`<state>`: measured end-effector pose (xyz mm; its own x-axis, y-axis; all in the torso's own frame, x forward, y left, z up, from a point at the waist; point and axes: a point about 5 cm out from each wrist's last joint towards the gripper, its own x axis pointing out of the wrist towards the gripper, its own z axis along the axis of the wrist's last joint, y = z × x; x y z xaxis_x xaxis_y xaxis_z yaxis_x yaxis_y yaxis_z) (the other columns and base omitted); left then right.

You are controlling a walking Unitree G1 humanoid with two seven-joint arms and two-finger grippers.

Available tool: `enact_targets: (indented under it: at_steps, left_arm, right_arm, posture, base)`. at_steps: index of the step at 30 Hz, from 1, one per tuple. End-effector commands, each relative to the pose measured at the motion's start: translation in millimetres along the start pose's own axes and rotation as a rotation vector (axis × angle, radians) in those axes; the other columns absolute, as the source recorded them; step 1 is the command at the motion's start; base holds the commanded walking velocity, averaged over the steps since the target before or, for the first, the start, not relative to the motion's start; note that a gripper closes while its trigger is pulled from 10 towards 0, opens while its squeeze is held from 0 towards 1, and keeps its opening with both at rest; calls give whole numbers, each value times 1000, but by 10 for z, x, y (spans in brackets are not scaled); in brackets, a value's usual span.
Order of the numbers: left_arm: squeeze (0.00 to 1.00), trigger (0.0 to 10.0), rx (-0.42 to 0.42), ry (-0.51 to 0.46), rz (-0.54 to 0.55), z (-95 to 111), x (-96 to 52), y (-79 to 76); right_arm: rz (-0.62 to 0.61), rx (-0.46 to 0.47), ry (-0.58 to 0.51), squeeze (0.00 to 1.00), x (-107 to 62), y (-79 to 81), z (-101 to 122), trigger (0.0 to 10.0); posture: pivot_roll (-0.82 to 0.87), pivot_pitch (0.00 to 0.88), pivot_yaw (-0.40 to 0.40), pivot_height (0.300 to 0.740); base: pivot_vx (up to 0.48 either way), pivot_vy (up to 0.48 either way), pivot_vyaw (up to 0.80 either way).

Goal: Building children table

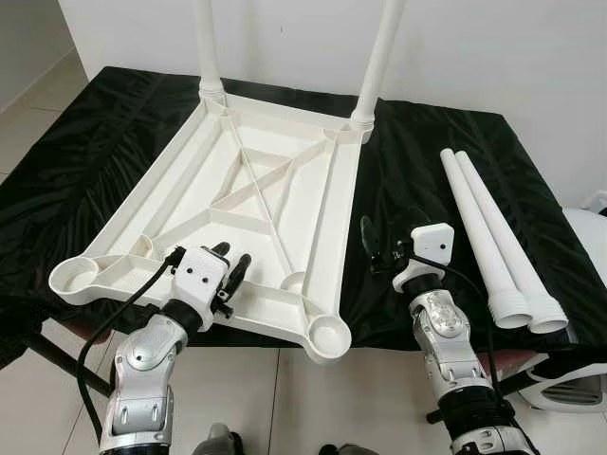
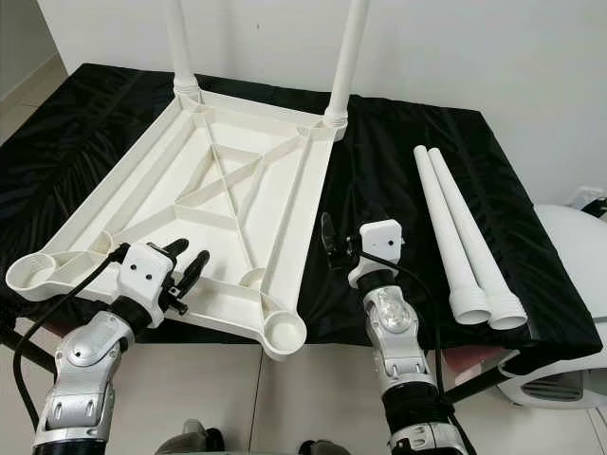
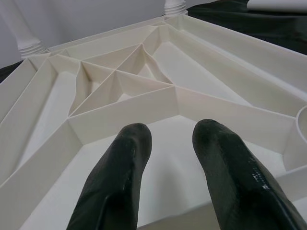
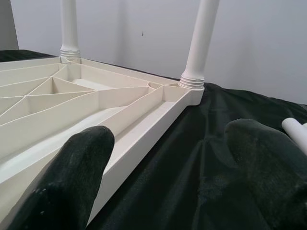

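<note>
Tabletop inverted; left fingers parted above it.

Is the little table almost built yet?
Halfway. Two legs already stand in the far corners of the upside-down tabletop. Nothing is in hand: the left gripper and right gripper are open. Two loose legs lie on the black cloth, near sockets unfilled.

1 upturned tabletop, 2 fitted legs, 2 loose legs, 1 black cloth
</note>
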<state>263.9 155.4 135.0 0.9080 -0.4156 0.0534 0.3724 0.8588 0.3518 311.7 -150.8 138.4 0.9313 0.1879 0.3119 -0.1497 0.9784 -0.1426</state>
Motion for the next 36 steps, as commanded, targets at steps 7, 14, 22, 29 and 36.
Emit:
enact_targets:
  at_steps: [7, 14, 22, 29, 36]
  left_arm:
    - [0, 10000, 19, 4, 147, -10, -39, 47]
    - [0, 10000, 61, 19, 76, 8, -15, -12]
    - [0, 10000, 184, 14, -139, 70, 88, -253]
    - [0, 10000, 218, 45, -211, 14, 88, -324]
    - [0, 10000, 283, 235, -253, -285, 66, -318]
  right_arm:
    - [8, -4, 3, 0, -35, 9, -18, 10000]
    - [11, -10, -2, 0, -43, 6, -4, 10000]
    - [16, -19, -22, 0, -23, 5, 52, 10000]
    - [10, -21, -37, 0, -3, 4, 91, 10000]
    - [0, -25, -70, 0, -5, 12, 182, 10000]
  posture:
    - [46, 54, -54, 740]
    - [43, 65, -51, 740]
    - [37, 83, -39, 740]
    - [34, 87, -31, 740]
    - [23, 100, -8, 740]
  base:
    - [0, 0, 0]
    - [0, 0, 0]
    - [0, 0, 0]
    - [0, 0, 0]
    - [0, 0, 0]
